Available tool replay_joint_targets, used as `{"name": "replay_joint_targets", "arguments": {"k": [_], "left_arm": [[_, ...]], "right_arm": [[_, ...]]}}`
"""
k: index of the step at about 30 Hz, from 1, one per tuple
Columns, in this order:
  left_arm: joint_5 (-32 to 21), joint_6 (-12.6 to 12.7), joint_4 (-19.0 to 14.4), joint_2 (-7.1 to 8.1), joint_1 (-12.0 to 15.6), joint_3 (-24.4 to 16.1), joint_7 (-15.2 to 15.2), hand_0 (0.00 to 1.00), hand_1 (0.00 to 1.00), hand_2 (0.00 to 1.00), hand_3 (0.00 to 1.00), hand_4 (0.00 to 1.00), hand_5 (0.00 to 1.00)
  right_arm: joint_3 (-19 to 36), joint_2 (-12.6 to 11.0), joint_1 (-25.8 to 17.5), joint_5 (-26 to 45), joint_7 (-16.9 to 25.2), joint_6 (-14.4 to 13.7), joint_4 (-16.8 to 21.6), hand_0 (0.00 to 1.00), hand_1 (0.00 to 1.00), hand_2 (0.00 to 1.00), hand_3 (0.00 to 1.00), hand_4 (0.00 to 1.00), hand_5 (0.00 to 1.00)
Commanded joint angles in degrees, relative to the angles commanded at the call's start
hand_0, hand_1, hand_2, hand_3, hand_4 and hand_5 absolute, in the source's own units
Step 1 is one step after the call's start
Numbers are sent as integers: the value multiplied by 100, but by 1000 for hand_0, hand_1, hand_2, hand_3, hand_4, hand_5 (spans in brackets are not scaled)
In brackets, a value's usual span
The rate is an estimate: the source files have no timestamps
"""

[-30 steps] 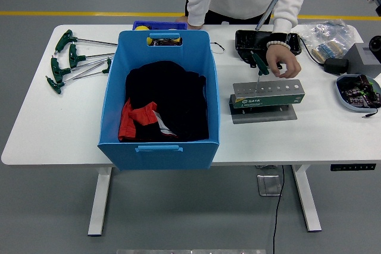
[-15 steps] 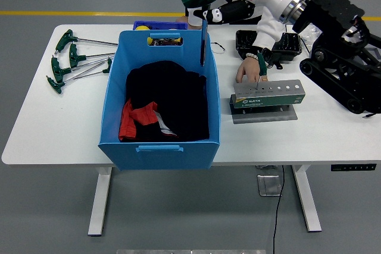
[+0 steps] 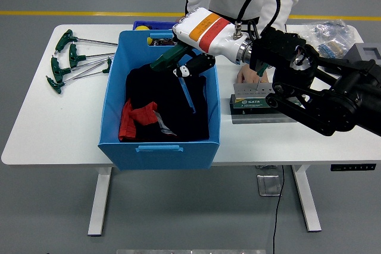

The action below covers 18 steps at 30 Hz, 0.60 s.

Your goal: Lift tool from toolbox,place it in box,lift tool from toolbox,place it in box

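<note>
Robot hand (image 3: 189, 66), right: gripping tool (image 3: 178, 71) over bin (image 3: 113, 96), 12 o'clock. Risk: tilted shaft snagging cloth (image 3: 166, 102) on release.

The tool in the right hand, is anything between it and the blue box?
Nothing visible. The right hand holds the tool already over the open blue box, its shaft pointing down toward the dark cloth inside.
</note>
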Motion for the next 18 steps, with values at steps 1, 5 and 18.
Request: {"name": "replay_joint_targets", "arguments": {"k": [1, 5, 18], "left_arm": [[12, 0, 1, 2, -3, -4, 2, 695, 778, 847, 857, 998, 738], [109, 5, 9, 1, -6, -77, 21, 695, 777, 847, 857, 998, 739], [442, 26, 28, -14, 37, -355, 100, 692, 776, 844, 854, 998, 743]], "right_arm": [[-18, 7, -6, 5, -12, 54, -40, 178, 83, 168, 165, 913, 640], [-12, 31, -22, 38, -30, 118, -199, 443, 376, 501, 484, 996, 689], [92, 69, -46, 120, 49, -28, -491, 615, 643, 714, 616, 998, 691]]}}
